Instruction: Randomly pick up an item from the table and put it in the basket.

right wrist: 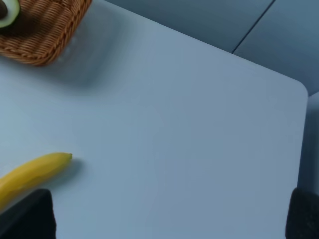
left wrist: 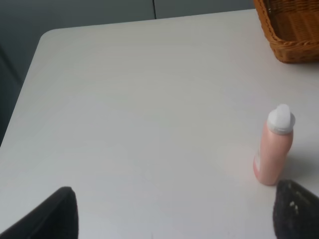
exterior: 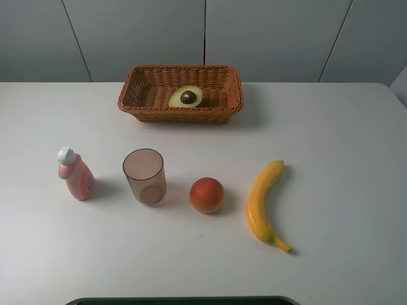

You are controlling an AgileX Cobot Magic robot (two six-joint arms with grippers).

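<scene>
The table is a smooth, matte white slab with rounded far corners. At the middle of its far edge sits the basket, a brown rectangle of tight wicker weave with low sides that flare outward. The avocado lies inside it, on the middle of the basket floor. It is a half lying cut face up, with pale yellow-green flesh, a thin dark rim of skin and a round brown pit at its centre. Four other things stand in a loose row across the table, closer to the near edge and well apart from the basket. Nearest the left edge is a bottle of glossy pink plastic with a white cap. Beside it a cup stands mouth up, a plain tumbler of smoky, see-through plastic. Next is a fruit, round, shiny and red-orange. Furthest toward the right edge is a banana, smooth and yellow, its curved length running from far to near. The left gripper has its dark fingers spread wide over the bare table, holding nothing, with the bottle close to one of them. The right gripper is likewise spread wide and holds nothing, with the banana's tip near one finger.
</scene>
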